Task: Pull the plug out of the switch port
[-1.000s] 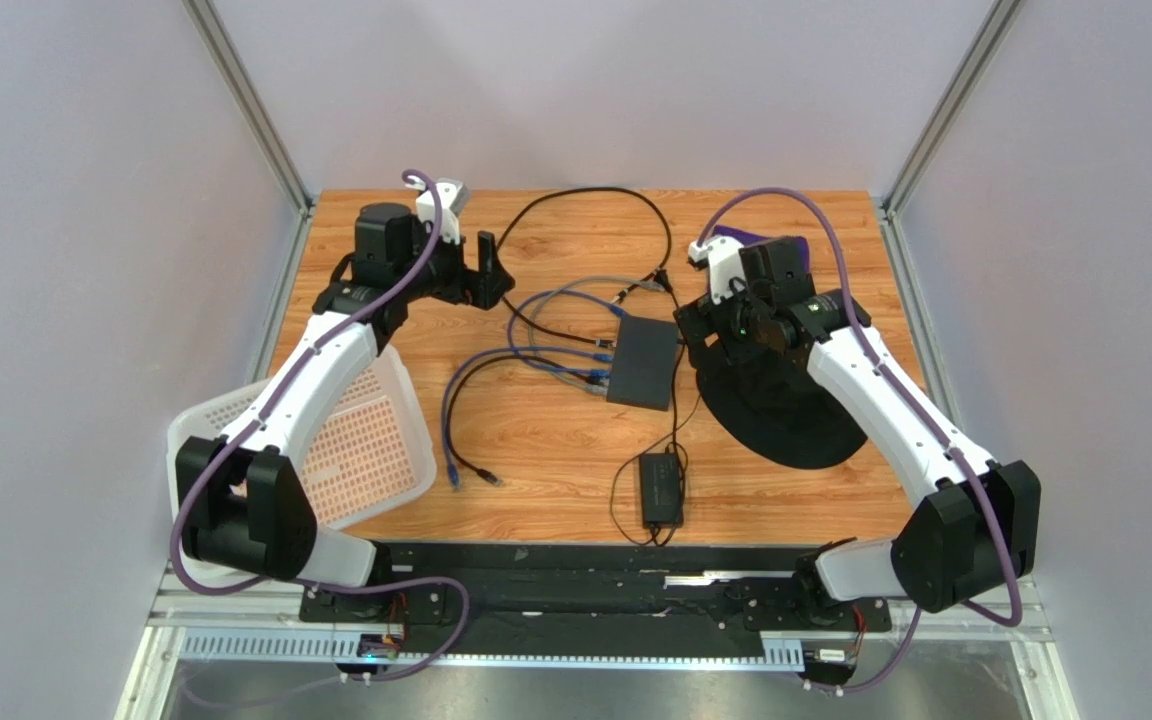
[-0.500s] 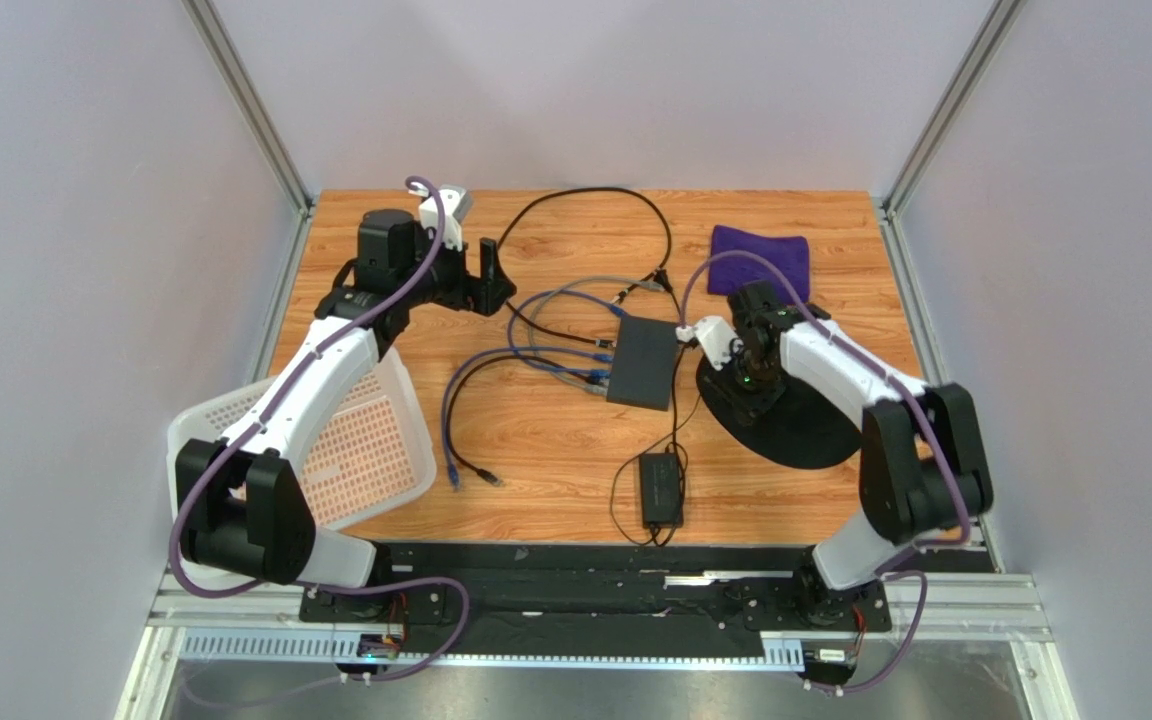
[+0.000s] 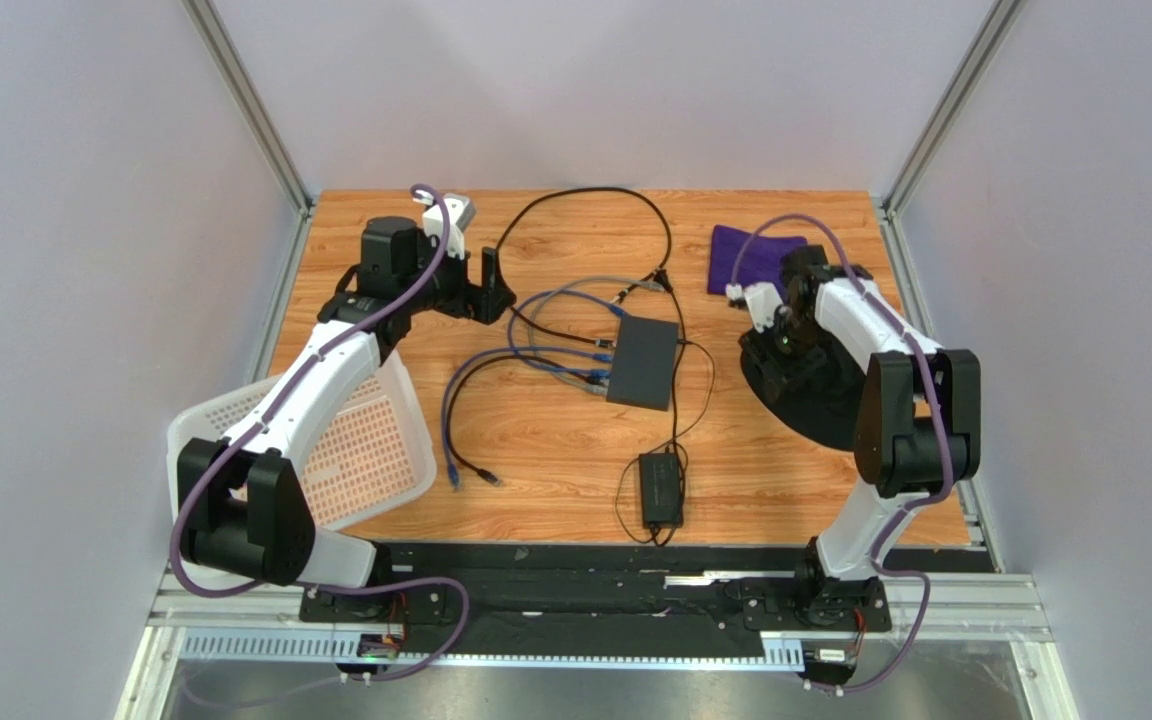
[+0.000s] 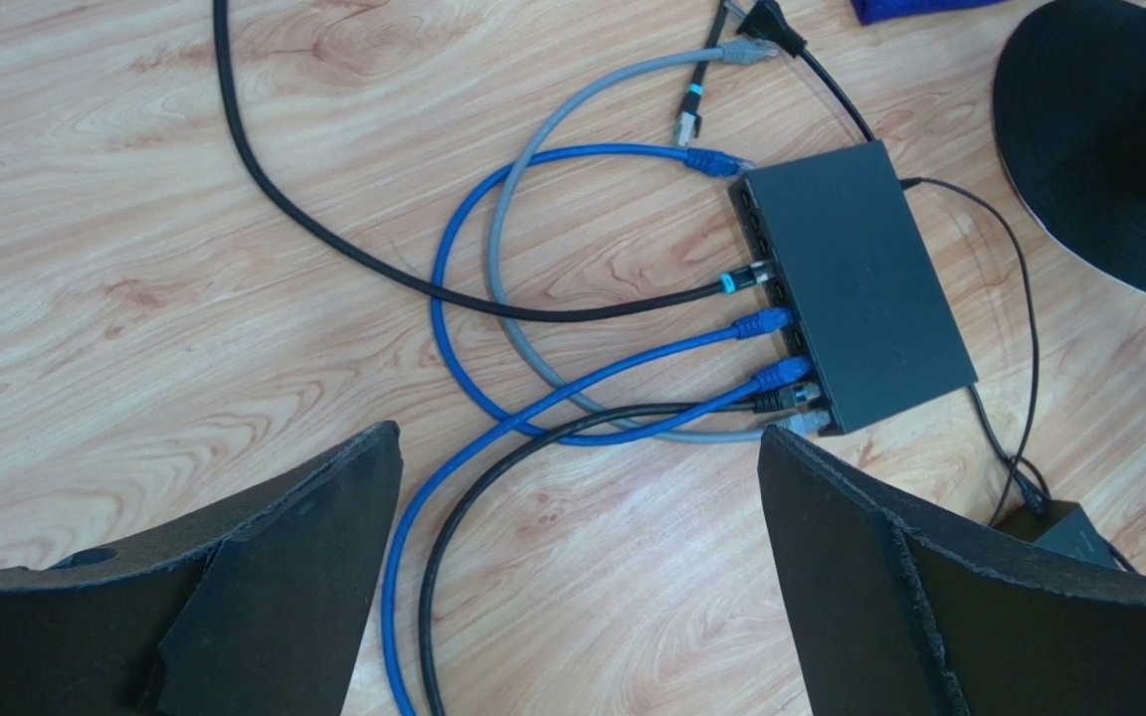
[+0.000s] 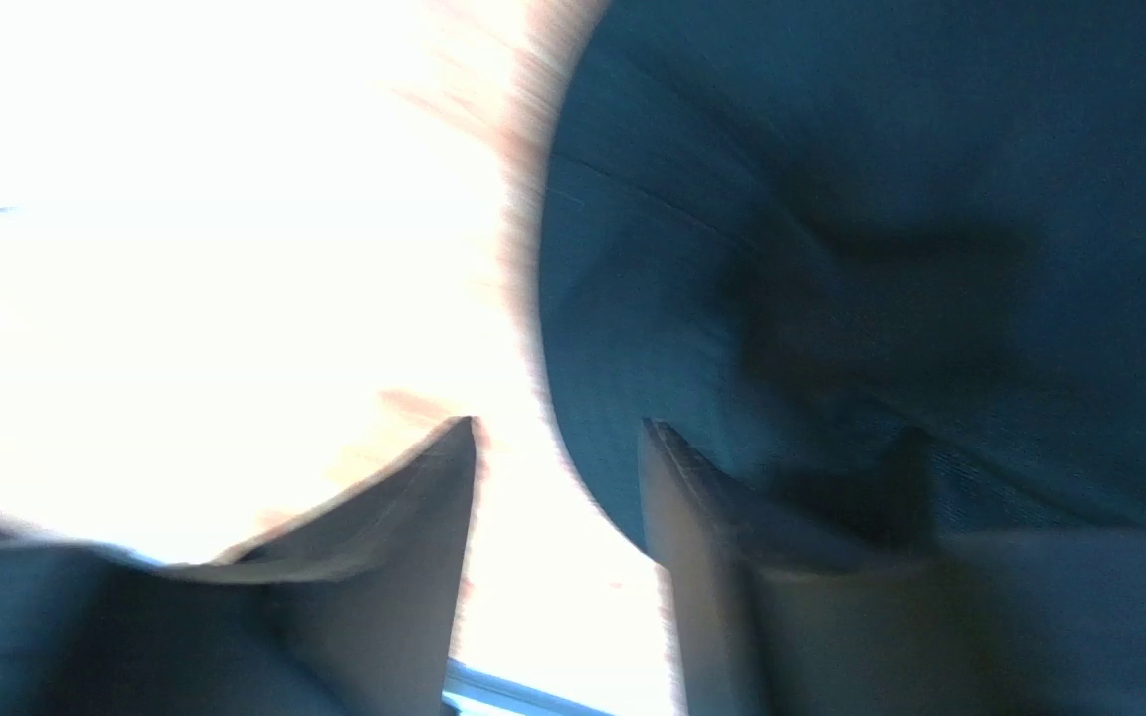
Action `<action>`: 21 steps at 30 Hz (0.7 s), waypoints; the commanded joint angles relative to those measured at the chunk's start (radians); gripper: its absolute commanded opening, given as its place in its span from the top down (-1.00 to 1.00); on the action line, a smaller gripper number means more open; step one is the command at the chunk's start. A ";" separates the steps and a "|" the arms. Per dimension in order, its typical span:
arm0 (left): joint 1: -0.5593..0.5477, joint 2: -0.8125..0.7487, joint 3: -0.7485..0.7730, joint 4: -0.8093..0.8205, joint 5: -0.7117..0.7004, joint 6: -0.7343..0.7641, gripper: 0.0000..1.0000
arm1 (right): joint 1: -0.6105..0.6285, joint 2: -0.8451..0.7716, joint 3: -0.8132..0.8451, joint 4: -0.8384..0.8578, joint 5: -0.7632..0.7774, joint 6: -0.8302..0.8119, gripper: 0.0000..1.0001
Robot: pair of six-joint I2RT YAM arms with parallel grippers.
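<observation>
The flat black switch point(image 3: 642, 365) lies mid-table and also shows in the left wrist view point(image 4: 863, 284). Several cable plugs sit in the sockets along its left edge, among them a blue plug point(image 4: 762, 321) and a black plug point(image 4: 744, 279). A loose grey plug point(image 4: 744, 52) lies beyond the switch. My left gripper point(image 3: 489, 282) hovers left of and behind the switch, wide open and empty point(image 4: 576, 436). My right gripper point(image 3: 782, 333) is over the black brimmed hat point(image 3: 815, 398), right of the switch. Its jaws stand apart with nothing between them point(image 5: 557, 425); that view is blurred.
A small black power brick point(image 3: 662, 488) with a thin cord lies in front of the switch. A white basket point(image 3: 372, 443) stands at the left edge. A purple cloth point(image 3: 740, 252) lies at the back right. Blue, grey and black cables point(image 3: 537, 353) loop left of the switch.
My right arm has swung back to the right, away from the switch's right edge, and folded over the black hat. The left arm has hardly moved.
</observation>
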 commanded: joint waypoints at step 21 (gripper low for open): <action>-0.022 0.171 0.111 -0.221 0.087 0.108 -0.93 | 0.289 0.214 0.543 -0.003 -0.142 0.400 -0.43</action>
